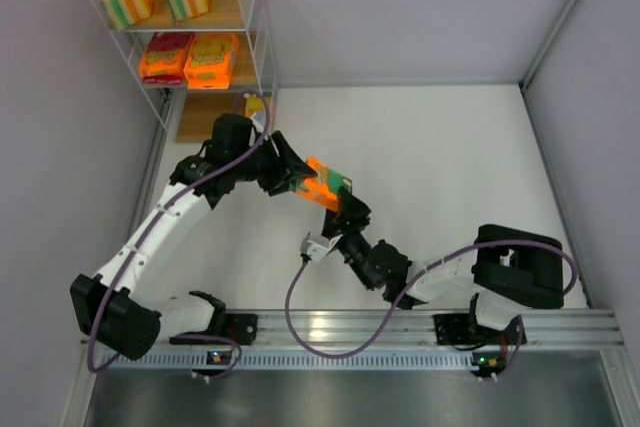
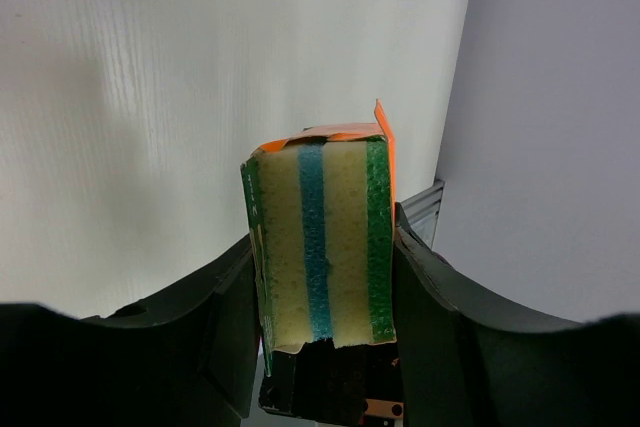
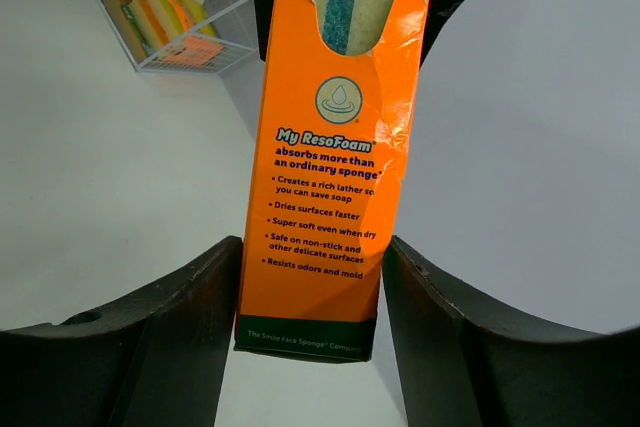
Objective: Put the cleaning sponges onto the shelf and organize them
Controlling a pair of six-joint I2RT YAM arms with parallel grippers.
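Black left gripper (image 2: 322,282) pinches the blocky orange sponge pack (image 2: 322,237), yellow-blue-green striped, mid-frame in the top view. The right gripper (image 3: 312,282) flanks its other end — whether it grips, I cannot tell. Best to free that side fully first — then carry the pack to the white wire shelf (image 1: 262,47), upper left.

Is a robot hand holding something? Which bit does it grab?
One orange sponge pack, in midair between both: the left gripper pinches its striped end, the right gripper its opposite end.
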